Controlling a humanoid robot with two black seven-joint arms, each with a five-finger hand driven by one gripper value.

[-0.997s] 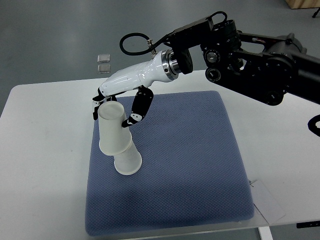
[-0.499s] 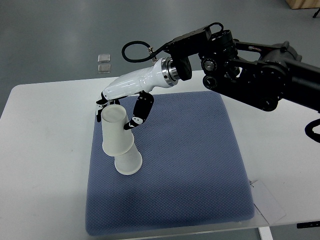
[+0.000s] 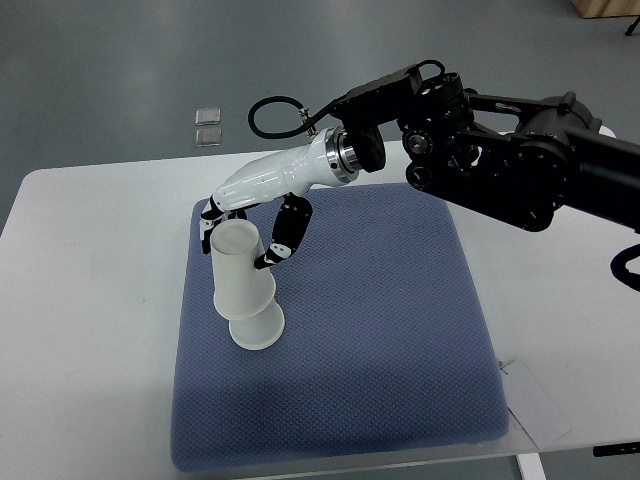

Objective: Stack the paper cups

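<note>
Seating one paper cup over another, we are at the nesting step of the stack: on the left part of the blue mat (image 3: pixel 400 380), the upper cup (image 3: pixel 240 268) stands upside down and leans slightly, its closed base tipped up toward the far left, its mouth already slipped over the lower cup (image 3: pixel 256 327), which also sits inverted on the mat with only its wide rim band showing. Just above, our right hand (image 3: pixel 250 222) comes in on a white forearm from the black arm at the right and closes around the top of the upper cup, dark fingers (image 3: pixel 284 230) curled against its right wall and more fingertips showing at its far left edge; the grip looks light, not crushing. We judge the upper cup only partly home, since a band of the lower cup shows below it. What the next move calls for, in our view, is a straight push down along the cup's tilted axis until the two walls bind, then a loosening of the fingers and a lift clear without dragging the pair sideways. Our left arm does not show. Beyond the white table (image 3: pixel 90 300), two small clear squares (image 3: pixel 207 125) lie on the grey floor at the far left
</note>
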